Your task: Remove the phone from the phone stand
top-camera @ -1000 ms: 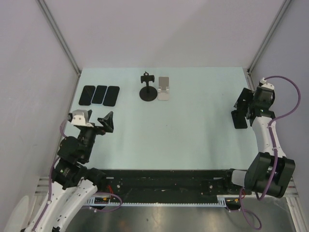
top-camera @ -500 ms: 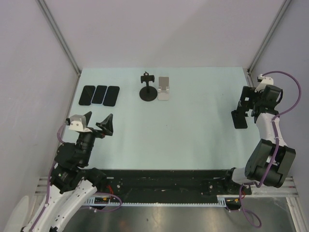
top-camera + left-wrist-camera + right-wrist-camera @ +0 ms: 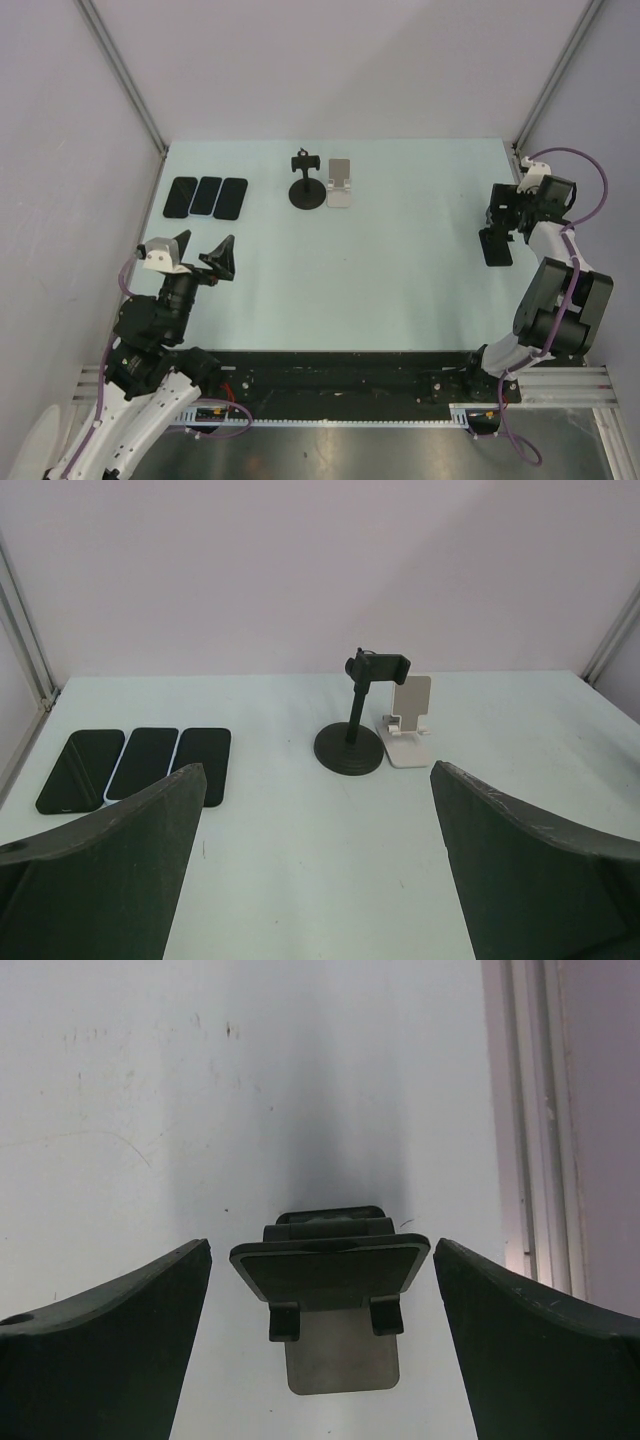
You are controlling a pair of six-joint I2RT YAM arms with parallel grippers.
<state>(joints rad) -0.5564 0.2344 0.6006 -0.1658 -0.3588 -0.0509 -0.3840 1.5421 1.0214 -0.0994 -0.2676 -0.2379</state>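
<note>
At the right edge of the worktop [image 3: 380,260] we see the stand [image 3: 495,247], a small dark piece set close to the side wall. The right wrist view looks down on it. A dark slab that we take for the phone [image 3: 330,1265] leans on it, lower edge caught in two small hooks, with a grey base plate [image 3: 340,1360] reaching out below. The view is steep and foreshortened, so we cannot read the slab's face or be fully sure it is a phone.

The right fingers [image 3: 100,1350] are spread wide, one on each side of the stand. They hold nothing, and we see a small gap between the left finger and the slab, but almost none at the right finger. In the top view the right arm [image 3: 555,300] is folded back along the right side, with its wrist at the worktop's right edge, to the right of the stand.

The left fingers [image 3: 222,256] are also spread wide and hold nothing. They hang above the near left part of the worktop and point towards the far wall.

At the far left lie three dark phones [image 3: 207,196], flat and side by side in a row. Near the middle of the far edge a clamp stand [image 3: 306,185] rises from a round black base. A white stand [image 3: 340,184] sits just beside it on the right.
</note>
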